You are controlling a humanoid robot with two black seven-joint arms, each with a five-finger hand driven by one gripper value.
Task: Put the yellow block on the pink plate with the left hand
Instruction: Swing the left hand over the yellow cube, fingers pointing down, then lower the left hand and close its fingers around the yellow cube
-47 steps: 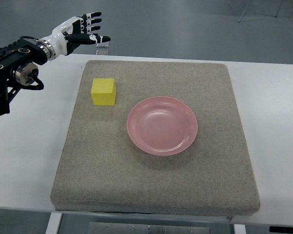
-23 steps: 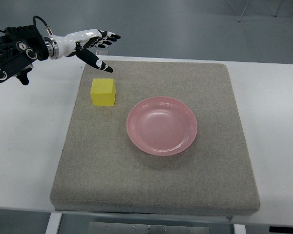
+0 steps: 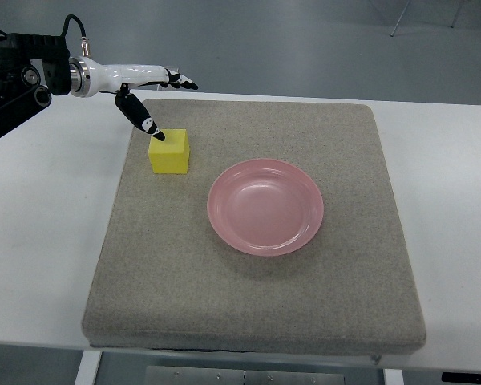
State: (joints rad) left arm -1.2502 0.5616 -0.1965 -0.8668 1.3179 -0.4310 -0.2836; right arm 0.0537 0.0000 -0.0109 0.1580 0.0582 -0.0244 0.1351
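Roughly at the top left, the left hand (image 3: pixel 148 88) reached in from the picture's left edge on a white forearm with a black arm body behind it. Hand was released: fingers (image 3: pixel 180 80) stretched out flat toward the right, holding nothing. Thumb (image 3: pixel 140 116) pointed down and right, its dark tip just over the upper left corner of the yellow block (image 3: pixel 170 151); whether it touched could not be told. The rest of the hand sat above the block's far side, over the back edge of the mat.

Yellow block sat upright on the grey mat (image 3: pixel 256 289), in the mat's upper left part, just below and slightly right of the hand. Not gripped, all sides clear apart from that thumb tip at the corner.

Pink plate (image 3: pixel 265 206) lay flat near the mat's middle, to the right and a bit below the block, near it but not touching. Nothing in the plate.

Grey mat covered most of the white worktop (image 3: pixel 40 241). Right arm did not show. Grey floor (image 3: pixel 305 40) ran behind the worktop's far edge.
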